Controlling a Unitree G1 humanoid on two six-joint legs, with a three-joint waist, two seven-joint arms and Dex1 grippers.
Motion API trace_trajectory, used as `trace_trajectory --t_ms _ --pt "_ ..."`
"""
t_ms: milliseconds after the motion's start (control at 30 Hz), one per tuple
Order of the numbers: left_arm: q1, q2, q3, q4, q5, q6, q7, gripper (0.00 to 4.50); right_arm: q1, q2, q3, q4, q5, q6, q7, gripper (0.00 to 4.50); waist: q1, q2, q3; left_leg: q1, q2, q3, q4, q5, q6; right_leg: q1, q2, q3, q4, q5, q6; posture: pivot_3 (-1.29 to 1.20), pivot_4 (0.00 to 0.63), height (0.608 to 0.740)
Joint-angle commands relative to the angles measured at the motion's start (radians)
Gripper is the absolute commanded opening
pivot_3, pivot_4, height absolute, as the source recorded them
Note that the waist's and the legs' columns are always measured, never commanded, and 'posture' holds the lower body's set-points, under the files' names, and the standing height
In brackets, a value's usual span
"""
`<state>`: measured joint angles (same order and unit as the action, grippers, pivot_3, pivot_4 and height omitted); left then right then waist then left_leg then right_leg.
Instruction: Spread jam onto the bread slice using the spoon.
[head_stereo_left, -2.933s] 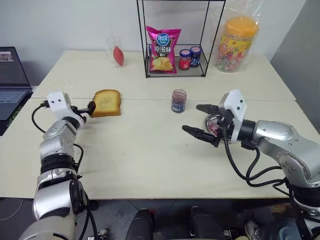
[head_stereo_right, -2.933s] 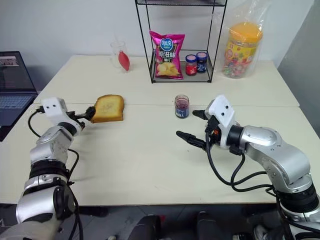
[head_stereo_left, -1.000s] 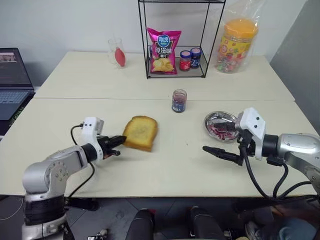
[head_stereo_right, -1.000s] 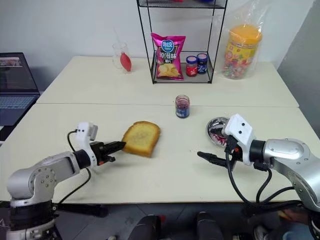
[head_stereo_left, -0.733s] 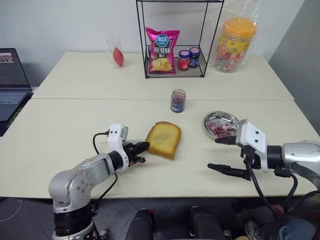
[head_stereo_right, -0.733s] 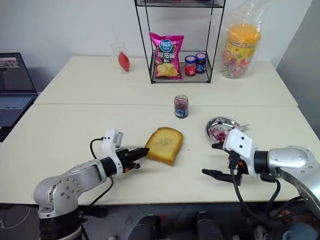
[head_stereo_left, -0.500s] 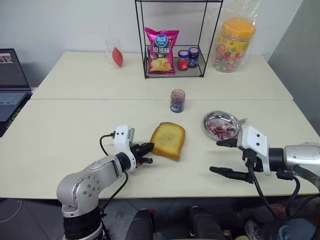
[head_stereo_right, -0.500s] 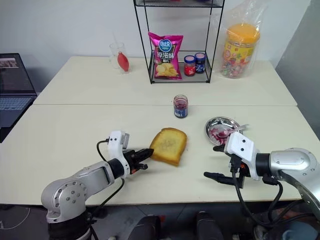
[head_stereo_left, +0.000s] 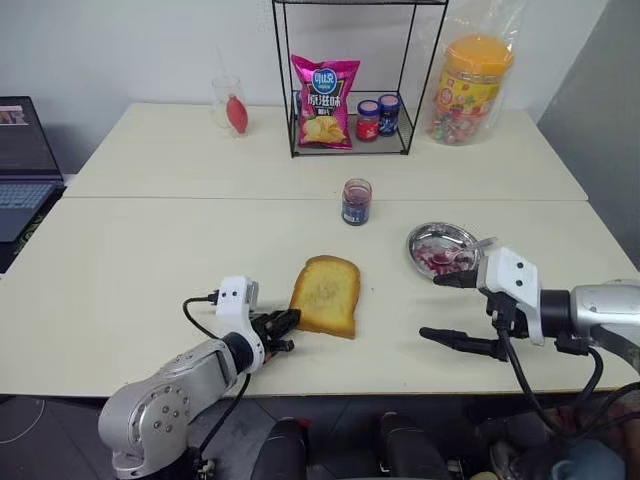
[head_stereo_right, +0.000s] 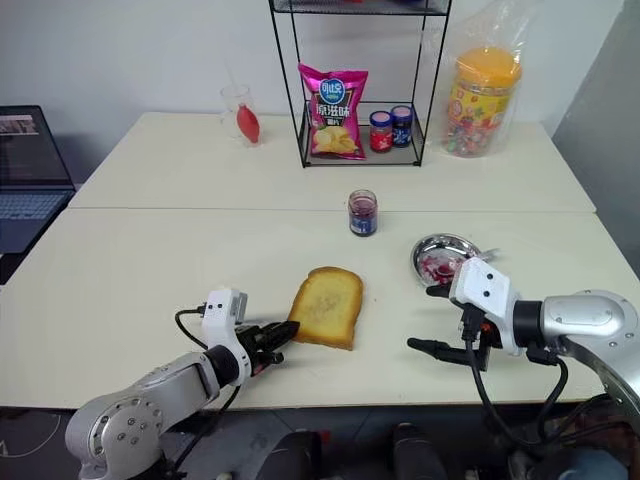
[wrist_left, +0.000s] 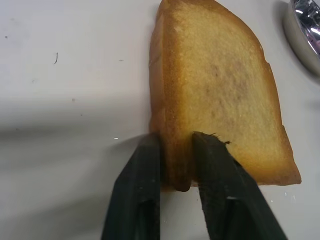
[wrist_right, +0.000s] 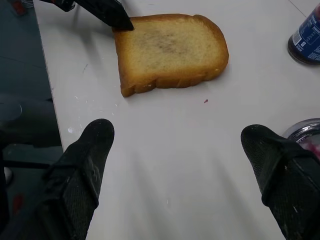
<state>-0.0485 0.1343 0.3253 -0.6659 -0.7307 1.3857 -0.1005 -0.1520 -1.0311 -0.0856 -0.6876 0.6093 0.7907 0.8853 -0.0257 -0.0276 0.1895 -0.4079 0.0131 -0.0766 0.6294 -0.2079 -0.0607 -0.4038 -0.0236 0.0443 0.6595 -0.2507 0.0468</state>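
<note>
We are working at a pale table (head_stereo_left: 140, 270) against a white wall, with a wire rack (head_stereo_left: 350, 80) of snacks and small jars at the back and an open jar (head_stereo_left: 356, 201) near the middle. The bread slice (head_stereo_left: 326, 295) is lying flat on the near half of the table, well within reach of both our arms, which we judge makes it ready for spreading. Our left gripper (wrist_left: 176, 165) is reaching low across the table, pointing toward the slice's near corner; its two black fingers (wrist_left: 145, 165) are straddling the crust edge, set about as far apart as the slice is thick, and we cannot tell whether they are pinching it or letting go. Our right gripper (head_stereo_left: 448, 310) is hanging above the table beside the metal dish (head_stereo_left: 425, 238), jaws spread wide and carrying nothing. The jam (head_stereo_left: 437, 257) is sitting as red smears inside that dish, and the spoon (head_stereo_left: 470, 247) is resting in it with its handle poking out over the rim toward the right, not yet picked up.
</note>
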Motion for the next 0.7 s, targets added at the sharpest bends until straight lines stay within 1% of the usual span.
trace_trajectory --t_ms 33,67,100,167,200,300,400,467,533,600,667,700 --pt "0.008 -0.013 0.022 -0.050 -0.048 0.022 -0.003 2.10 -0.015 -0.011 -0.006 -0.004 -0.010 -0.023 0.013 4.50 0.000 0.000 0.000 0.000 0.000 0.000 0.000 0.000 0.000 0.000 0.000 0.000 0.000 0.000 0.000 0.00 0.150 0.740" --pt "0.009 -0.015 0.029 -0.051 -0.056 0.027 -0.003 2.18 -0.017 -0.009 -0.003 -0.001 -0.012 -0.024 0.014 4.50 0.000 0.000 0.000 0.000 0.000 0.000 0.000 0.000 0.000 0.000 0.000 0.000 0.000 0.000 0.000 0.00 0.150 0.740" --pt "0.010 -0.016 0.034 -0.052 -0.062 0.031 -0.004 2.47 -0.019 -0.007 -0.001 0.000 -0.013 -0.024 0.015 4.50 0.000 0.000 0.000 0.000 0.000 0.000 0.000 0.000 0.000 0.000 0.000 0.000 0.000 0.000 0.000 0.00 0.150 0.740" --pt "0.017 -0.017 0.044 -0.061 -0.081 0.048 -0.009 2.81 -0.021 -0.003 0.005 0.003 -0.016 -0.027 0.016 4.50 0.000 0.000 0.000 0.000 0.000 0.000 0.000 0.000 0.000 0.000 0.000 0.000 0.000 0.000 0.000 0.00 0.150 0.740" --pt "0.019 -0.017 0.051 -0.065 -0.095 0.060 -0.012 3.12 -0.022 -0.001 0.009 0.005 -0.018 -0.031 0.018 4.50 0.000 0.000 0.000 0.000 0.000 0.000 0.000 0.000 0.000 0.000 0.000 0.000 0.000 0.000 0.000 0.00 0.150 0.740" --pt "0.025 -0.001 0.066 -0.077 -0.117 0.074 -0.014 3.82 -0.027 0.003 0.016 0.011 -0.020 -0.037 0.016 4.50 -0.001 0.000 0.000 0.000 0.000 0.000 0.000 0.000 0.000 0.000 0.000 0.000 0.000 0.000 0.000 0.00 0.150 0.740" --pt "0.021 0.050 0.090 -0.082 -0.158 0.086 -0.049 4.44 -0.030 0.011 0.027 0.018 -0.029 -0.048 0.015 4.50 0.000 0.000 0.000 0.000 0.000 0.000 0.000 0.000 0.000 0.000 0.000 0.000 0.000 0.000 0.000 0.00 0.150 0.740" --pt "0.022 0.090 0.103 -0.080 -0.201 0.091 -0.090 4.48 -0.029 0.019 0.032 0.024 -0.040 -0.059 0.011 4.50 -0.001 0.000 0.000 0.000 0.000 0.000 0.000 0.000 0.000 0.000 0.000 0.000 0.000 0.000 0.000 0.00 0.150 0.740" --pt "0.060 0.202 0.079 -0.082 -0.177 0.040 -0.159 4.48 -0.034 0.039 0.043 0.042 -0.078 -0.093 -0.009 4.50 -0.002 0.000 0.000 0.000 0.000 0.000 0.000 0.000 0.000 0.000 0.000 0.000 0.000 0.000 -0.001 0.00 0.150 0.740" --pt "0.099 0.283 0.063 -0.078 -0.156 -0.010 -0.207 4.48 -0.032 0.048 0.046 0.052 -0.100 -0.114 -0.015 4.50 -0.004 0.000 0.000 0.000 0.001 0.000 -0.001 0.000 0.000 -0.001 0.000 0.000 0.000 -0.001 -0.001 0.00 0.150 0.740" --pt "0.114 0.311 0.060 -0.065 -0.163 -0.047 -0.232 4.48 -0.030 0.057 0.047 0.051 -0.103 -0.114 -0.017 4.50 -0.003 0.000 0.000 0.000 0.001 0.000 -0.001 0.000 -0.001 -0.001 0.000 0.000 0.000 -0.001 -0.002 0.00 0.150 0.740" --pt "0.121 0.332 0.034 -0.074 -0.166 -0.070 -0.257 4.48 -0.032 0.062 0.050 0.050 -0.104 -0.114 -0.020 4.50 -0.002 0.000 0.000 0.000 0.000 0.000 -0.001 0.000 -0.001 -0.001 0.000 0.000 0.000 -0.001 -0.002 0.00 0.150 0.740"
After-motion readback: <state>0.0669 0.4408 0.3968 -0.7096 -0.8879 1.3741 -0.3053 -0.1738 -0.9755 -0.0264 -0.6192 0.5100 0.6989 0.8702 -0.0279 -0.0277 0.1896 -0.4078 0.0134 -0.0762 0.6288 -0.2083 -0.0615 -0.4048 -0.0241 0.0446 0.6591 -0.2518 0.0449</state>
